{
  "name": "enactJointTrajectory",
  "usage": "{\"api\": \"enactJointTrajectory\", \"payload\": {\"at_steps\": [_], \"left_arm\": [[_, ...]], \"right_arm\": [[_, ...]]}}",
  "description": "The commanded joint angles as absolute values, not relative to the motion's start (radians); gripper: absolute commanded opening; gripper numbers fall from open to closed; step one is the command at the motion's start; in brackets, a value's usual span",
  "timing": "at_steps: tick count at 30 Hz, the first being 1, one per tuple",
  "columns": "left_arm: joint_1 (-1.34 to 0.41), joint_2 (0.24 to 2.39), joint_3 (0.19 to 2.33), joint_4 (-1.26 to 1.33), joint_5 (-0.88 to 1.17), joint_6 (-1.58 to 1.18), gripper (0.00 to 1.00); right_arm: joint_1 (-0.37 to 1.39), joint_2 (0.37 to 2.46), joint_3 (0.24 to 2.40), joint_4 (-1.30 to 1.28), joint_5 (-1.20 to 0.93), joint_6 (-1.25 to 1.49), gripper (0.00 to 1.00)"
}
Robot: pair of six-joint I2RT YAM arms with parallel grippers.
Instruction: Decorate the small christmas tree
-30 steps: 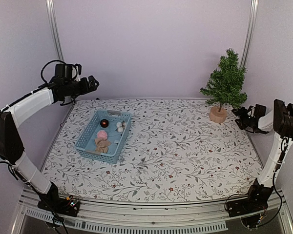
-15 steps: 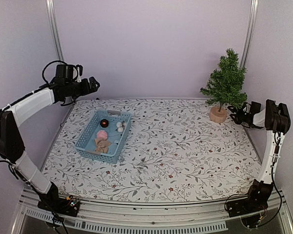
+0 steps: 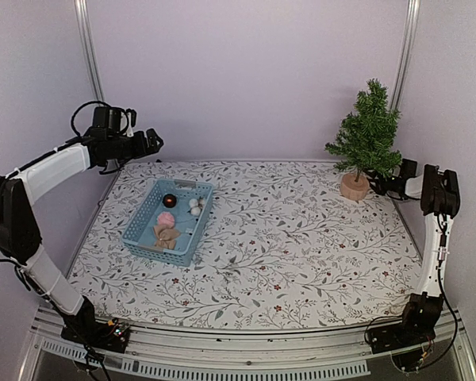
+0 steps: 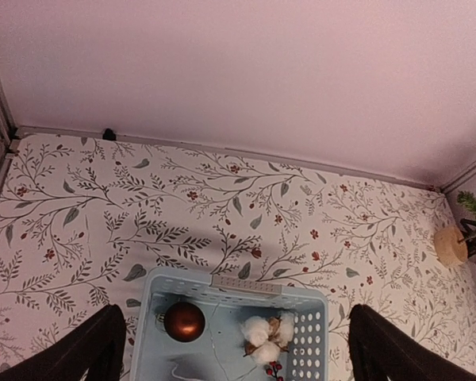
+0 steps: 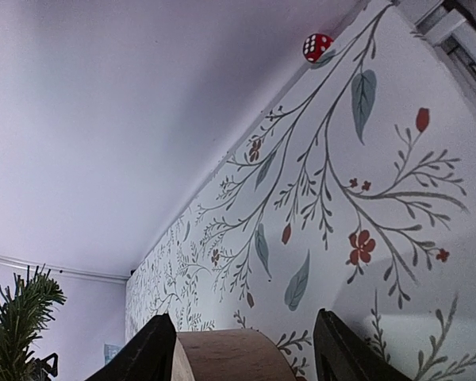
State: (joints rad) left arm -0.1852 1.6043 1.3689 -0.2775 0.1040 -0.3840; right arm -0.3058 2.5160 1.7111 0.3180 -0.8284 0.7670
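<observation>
The left arm [image 3: 51,171] reached up from its mount with the elbow bent and the white forearm near level. The left gripper [image 3: 153,141] hung high above the blue basket [image 3: 155,251], and its camera looked down into it. Its fingers [image 4: 95,349] were spread wide and held nothing.

The right arm [image 3: 435,246] stood almost upright well right of the basket, folded sharply at the top. The right gripper [image 3: 378,186] pointed back toward the basket, low over the cloth. Its fingers [image 5: 155,349] were parted to either side of the round wooden base [image 5: 230,353] of the small christmas tree [image 3: 369,131]. One finger lay close against the wood and a gap showed at the other, so nothing was clamped. The tree stood upright, well right of the basket and farther back.

A red die [image 5: 317,47] with white pips lay at the foot of a wall; its place relative to the basket could not be told.

Inside the basket lay a dark red bauble [image 4: 184,321], white cotton bolls [image 4: 262,332] and a pink ball [image 3: 166,218]. Under the basket lay a white cloth [image 3: 301,254] printed with leafy sprigs and small red flowers. Lilac walls [image 3: 246,79] rose behind the basket.
</observation>
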Motion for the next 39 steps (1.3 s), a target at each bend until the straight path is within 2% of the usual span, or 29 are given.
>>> {"api": "enactJointTrajectory", "payload": {"at_steps": [1, 13, 23, 29, 39], "left_arm": [[-0.196, 1.617, 1.387, -0.3, 0.12, -0.365, 0.99], [-0.196, 1.622, 1.388, -0.303, 0.138, -0.359, 0.99], [-0.196, 1.635, 1.394, -0.312, 0.157, -0.359, 0.99], [-0.196, 1.633, 1.383, -0.313, 0.162, -0.364, 0.99], [-0.197, 1.607, 1.314, -0.293, 0.18, -0.404, 0.99]], "right_arm": [[-0.289, 2.586, 1.777, 0.196, -0.887, 0.721, 0.63], [-0.248, 2.656, 1.927, 0.009, -0.937, 0.629, 0.58], [-0.207, 2.648, 1.934, -0.107, -0.939, 0.55, 0.49], [-0.138, 2.592, 1.841, -0.114, -0.939, 0.499, 0.45], [-0.01, 2.461, 1.638, 0.089, -0.898, 0.624, 0.45]]}}
